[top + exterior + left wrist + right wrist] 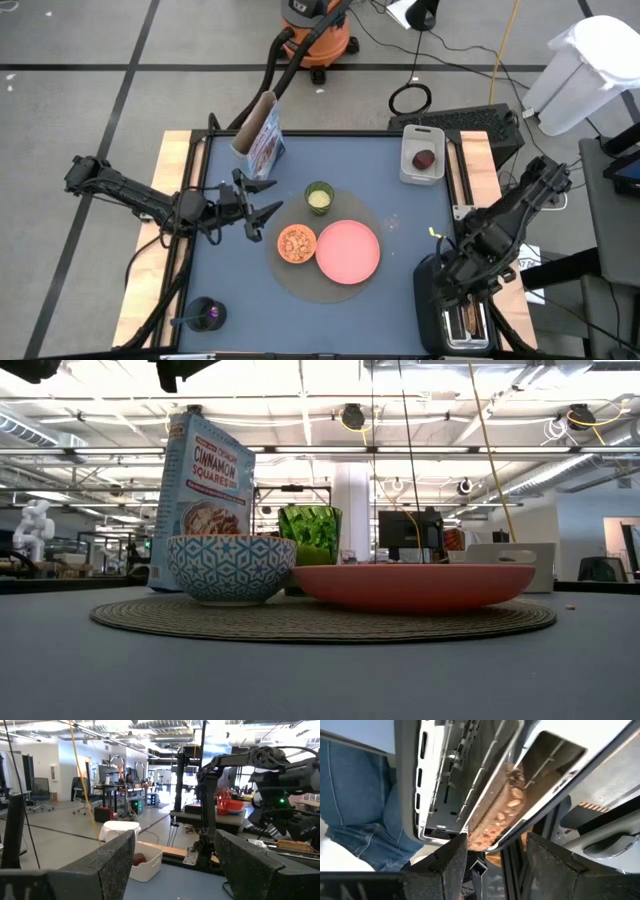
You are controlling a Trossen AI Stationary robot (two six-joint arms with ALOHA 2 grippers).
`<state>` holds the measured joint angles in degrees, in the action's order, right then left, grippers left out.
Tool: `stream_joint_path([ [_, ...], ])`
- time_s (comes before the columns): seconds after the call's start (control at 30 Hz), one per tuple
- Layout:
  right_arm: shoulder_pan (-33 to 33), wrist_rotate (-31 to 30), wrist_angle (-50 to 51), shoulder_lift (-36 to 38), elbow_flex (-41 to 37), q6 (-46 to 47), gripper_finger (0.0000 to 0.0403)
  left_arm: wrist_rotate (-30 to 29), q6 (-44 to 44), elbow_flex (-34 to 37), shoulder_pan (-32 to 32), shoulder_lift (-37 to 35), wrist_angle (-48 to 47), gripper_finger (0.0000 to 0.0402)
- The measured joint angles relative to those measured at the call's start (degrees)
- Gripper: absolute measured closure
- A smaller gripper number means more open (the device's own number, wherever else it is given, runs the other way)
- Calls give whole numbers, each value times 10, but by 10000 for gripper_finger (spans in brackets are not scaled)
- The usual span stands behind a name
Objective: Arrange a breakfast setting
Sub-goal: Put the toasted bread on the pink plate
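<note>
A pink plate [348, 250], an orange bowl [296, 243] holding cereal and a green cup [319, 197] rest on a round woven mat [385, 225]. The blue cereal box [262, 140] stands at the far left. The dark-red fruit [425, 159] lies in a white bin [421, 135]. A spoon [192, 321] stands in a dark cup at the near left. The toast slice [500, 815] stands in a toaster slot. My right gripper [495, 865] is open above the toaster [463, 325], one finger on either side of the toast's end. My left gripper [262, 215] is open and empty, left of the bowl.
The toaster stands at the table's near right corner, under my right arm. The white bin also shows in the left wrist view [150, 865]. A person's leg in jeans [355, 795] is beside the toaster. Bare blue table [400, 290] lies right of the plate.
</note>
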<state>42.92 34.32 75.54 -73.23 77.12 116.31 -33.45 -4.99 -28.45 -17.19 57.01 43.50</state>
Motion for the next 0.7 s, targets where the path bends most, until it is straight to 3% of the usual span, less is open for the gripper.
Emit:
stream_joint_path([
  [0.7, 38, 2, -5, -36, -6, 10, 207, 0, 0, 0, -1, 0, 0, 124],
])
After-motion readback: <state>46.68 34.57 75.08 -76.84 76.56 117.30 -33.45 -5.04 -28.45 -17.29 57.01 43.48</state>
